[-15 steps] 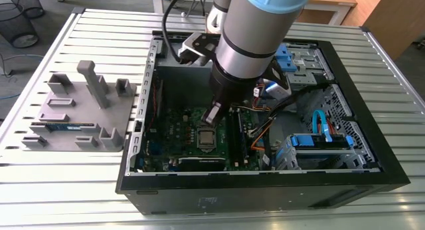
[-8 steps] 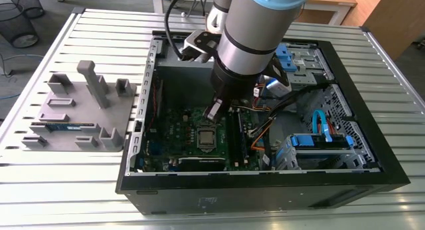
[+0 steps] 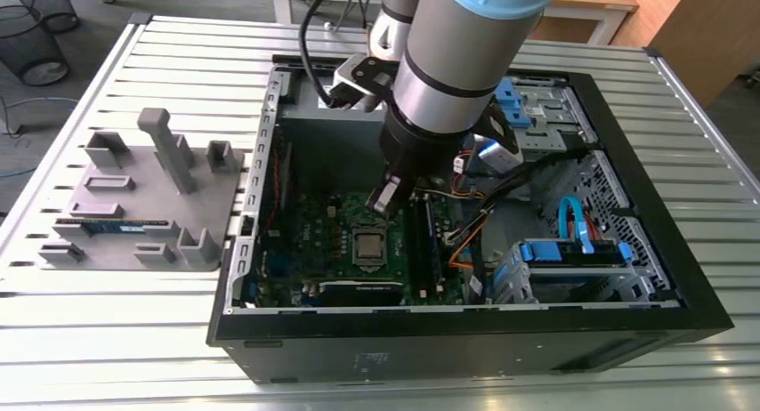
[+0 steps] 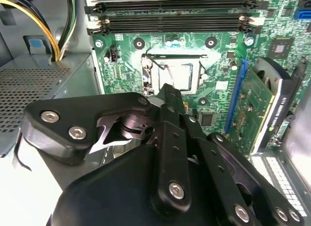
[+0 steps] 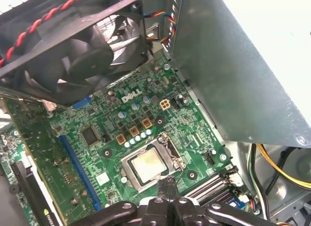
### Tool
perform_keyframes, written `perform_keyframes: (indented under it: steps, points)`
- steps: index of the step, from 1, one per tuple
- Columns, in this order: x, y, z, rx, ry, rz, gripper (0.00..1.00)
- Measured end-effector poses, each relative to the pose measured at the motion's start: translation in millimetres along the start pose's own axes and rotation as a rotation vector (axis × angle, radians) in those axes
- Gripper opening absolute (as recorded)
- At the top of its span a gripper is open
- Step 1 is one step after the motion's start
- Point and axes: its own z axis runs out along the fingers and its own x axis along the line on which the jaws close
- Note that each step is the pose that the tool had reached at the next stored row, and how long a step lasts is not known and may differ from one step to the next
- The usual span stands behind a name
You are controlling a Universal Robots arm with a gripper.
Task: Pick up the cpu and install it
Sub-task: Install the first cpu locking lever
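Observation:
The cpu point(image 5: 146, 165) is a flat square chip with a pale metal top. It lies in the socket frame on the green motherboard point(image 5: 97, 153) inside the open computer case point(image 3: 475, 326). The cpu point(image 3: 370, 245) also shows in the exterior view, and in the second wrist view the cpu point(image 4: 178, 74) sits just past the fingertips. My gripper point(image 3: 383, 206) hangs inside the case a little above the board, over the socket's edge. In both wrist views the gripper point(image 5: 168, 183) point(image 4: 170, 90) has its fingers together with nothing seen between them.
A grey fixture plate point(image 3: 178, 206) with upright blocks and a blue-green memory stick point(image 3: 114, 224) lies at the exterior view's left. Around the socket stand a black fan point(image 5: 73, 41), the grey power supply box point(image 5: 233, 65), memory slots point(image 4: 175, 12), an expansion card point(image 4: 257, 99) and loose cables point(image 3: 475, 224).

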Motion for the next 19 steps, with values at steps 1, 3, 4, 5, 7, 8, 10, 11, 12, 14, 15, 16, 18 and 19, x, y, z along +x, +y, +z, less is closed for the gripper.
perform_keyframes:
  steps: [1, 3, 4, 5, 7, 8, 10, 11, 12, 14, 15, 16, 18, 19]
  points:
    - [-0.9, 0.4, 0.8, 0.0000, -0.0003, 0.001, 0.11]
    - [-2.0, 0.7, 2.6, -0.0001, -0.0007, 0.004, 0.11]
    - [-2.3, 0.8, 3.5, -0.0001, -0.0010, 0.005, 0.11]
    - [-2.6, 0.8, 4.4, 0.0000, -0.0010, 0.006, 0.11]
    - [-3.5, 1.0, 6.4, 0.0000, -0.0011, 0.008, 0.11]
    - [-4.1, 1.2, 7.6, 0.0000, -0.0011, 0.008, 0.11]
    - [-5.6, 1.8, 9.4, 0.0000, -0.0011, 0.008, 0.11]
    - [-6.2, 2.0, 10.2, 0.0000, -0.0010, 0.008, 0.11]
    - [-6.8, 1.8, 11.1, 0.0000, -0.0012, 0.007, 0.11]
    - [-7.5, 0.6, 12.6, 0.0001, -0.0004, 0.004, 0.11]
    - [-7.9, -0.1, 13.8, 0.0002, -0.0002, 0.003, 0.11]
    - [-8.2, -0.7, 15.2, 0.0002, 0.0000, 0.002, 0.11]
    - [-8.4, -1.4, 18.3, 0.0003, 0.0002, 0.001, 0.11]
    - [-8.4, -1.6, 19.7, 0.0003, 0.0002, 0.001, 0.11]
